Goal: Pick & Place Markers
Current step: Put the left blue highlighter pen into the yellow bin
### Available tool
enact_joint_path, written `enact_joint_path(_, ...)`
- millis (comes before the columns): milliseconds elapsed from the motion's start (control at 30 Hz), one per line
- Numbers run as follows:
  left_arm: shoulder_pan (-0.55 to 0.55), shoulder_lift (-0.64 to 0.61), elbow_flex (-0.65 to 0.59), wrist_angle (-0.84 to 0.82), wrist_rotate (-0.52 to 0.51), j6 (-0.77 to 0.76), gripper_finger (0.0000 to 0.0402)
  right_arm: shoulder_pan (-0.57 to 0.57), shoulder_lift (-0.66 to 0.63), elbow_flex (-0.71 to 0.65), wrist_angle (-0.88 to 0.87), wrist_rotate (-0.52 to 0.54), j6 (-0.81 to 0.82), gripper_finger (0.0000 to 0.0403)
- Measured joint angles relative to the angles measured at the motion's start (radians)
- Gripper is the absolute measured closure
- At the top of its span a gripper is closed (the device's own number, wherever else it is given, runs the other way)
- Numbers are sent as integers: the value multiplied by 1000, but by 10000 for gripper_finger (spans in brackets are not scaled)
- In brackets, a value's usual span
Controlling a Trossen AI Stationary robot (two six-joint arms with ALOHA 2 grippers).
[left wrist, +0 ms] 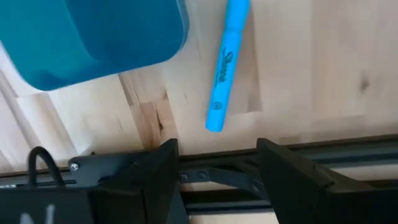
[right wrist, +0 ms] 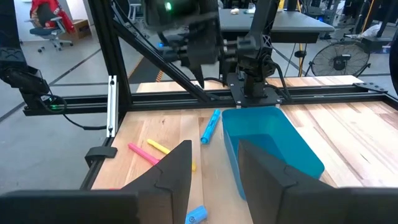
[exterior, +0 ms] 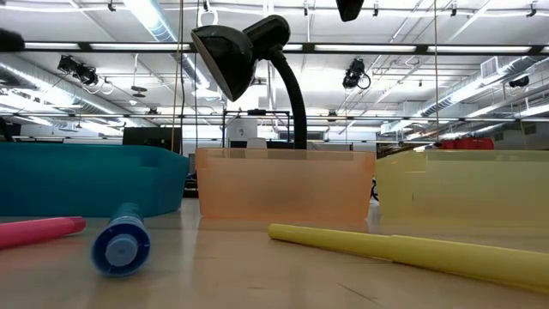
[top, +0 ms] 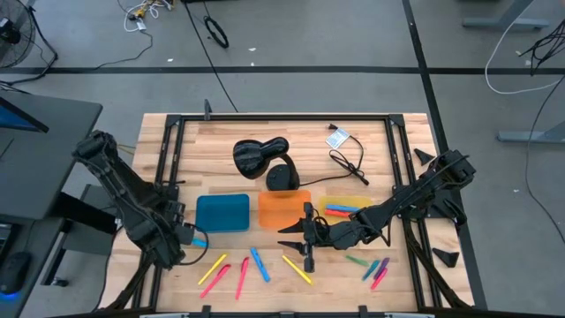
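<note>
Right gripper (top: pixel 308 238) hovers above the front-middle of the table (top: pixel 229 132), just before the orange tray (top: pixel 282 206), its jaws parted with nothing between them; the left gripper (top: pixel 181 231) moves at the table's left edge, also parted and empty, beside the blue tray (top: pixel 222 213). Behind the trays stands a black desk lamp (top: pixel 263 159), and to the right sits the yellow tray (top: pixel 340 205), which already holds a few markers (top: pixel 346 208). Most of the markers lie loose on the wood: yellow and pink ones at front left (top: pixel 214 268), a blue one (top: pixel 259 263) and a yellow one (top: pixel 297 269) near the right gripper, and a green-and-pink cluster at front right (top: pixel 375 268). One more blue marker (left wrist: pixel 226 62) lies just beside the blue tray, close to the left gripper. By my reading, the work is between picks, with sorting barely begun. Next, the left gripper likely needs to drop over the nearest marker, line its fingers across the barrel, and close.
</note>
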Motion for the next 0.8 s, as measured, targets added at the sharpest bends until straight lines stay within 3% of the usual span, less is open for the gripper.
enact_joint_path(800,1,0,-346,478,3,-4,179,0,0,0,-3,0,25,273)
